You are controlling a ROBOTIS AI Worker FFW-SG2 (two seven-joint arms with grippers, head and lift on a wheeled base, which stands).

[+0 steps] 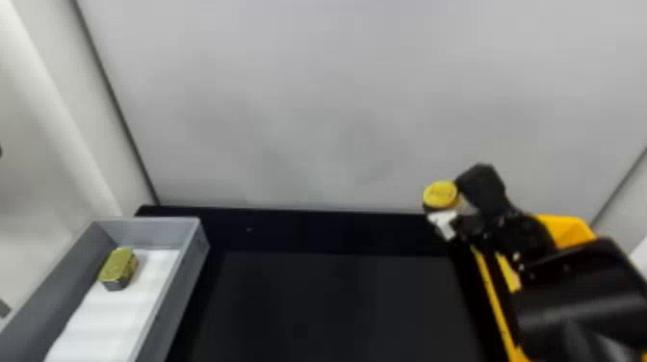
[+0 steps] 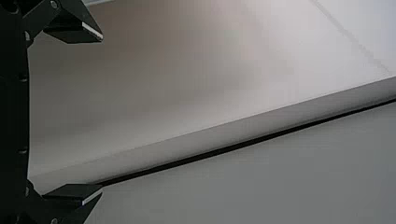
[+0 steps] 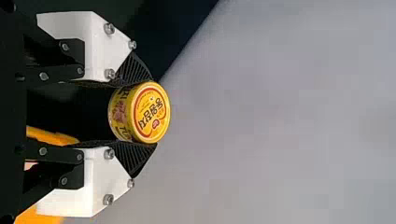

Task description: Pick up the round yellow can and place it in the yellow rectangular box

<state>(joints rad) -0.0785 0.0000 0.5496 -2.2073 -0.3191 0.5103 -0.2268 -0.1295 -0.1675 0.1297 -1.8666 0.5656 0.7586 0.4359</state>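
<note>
From the head, looks forward and down across the flat black tabletop (image 1: 337, 303) to the smooth grey wall (image 1: 313, 96) past its far edge. From the left wrist, faces smooth pale panels (image 2: 187, 88). From the right wrist, peers closely at the round yellow metal can (image 3: 152, 112). Shares that can, near the tabletop's far right corner, and the yellow rectangular box (image 1: 565, 228) with the head view.

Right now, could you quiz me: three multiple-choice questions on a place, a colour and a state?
1. Where is the round yellow can? A) on the black surface B) in the right pincer C) in the yellow box
2. What colour is the sheet in the grey tray? A) red B) blue C) white
3. How is the left pincer? A) open B) shut C) holding something

1 B: fingers touch its opposite sides.
2 C: it shows white beneath the gold-coloured block.
3 A: its fingers stand wide apart.
</note>
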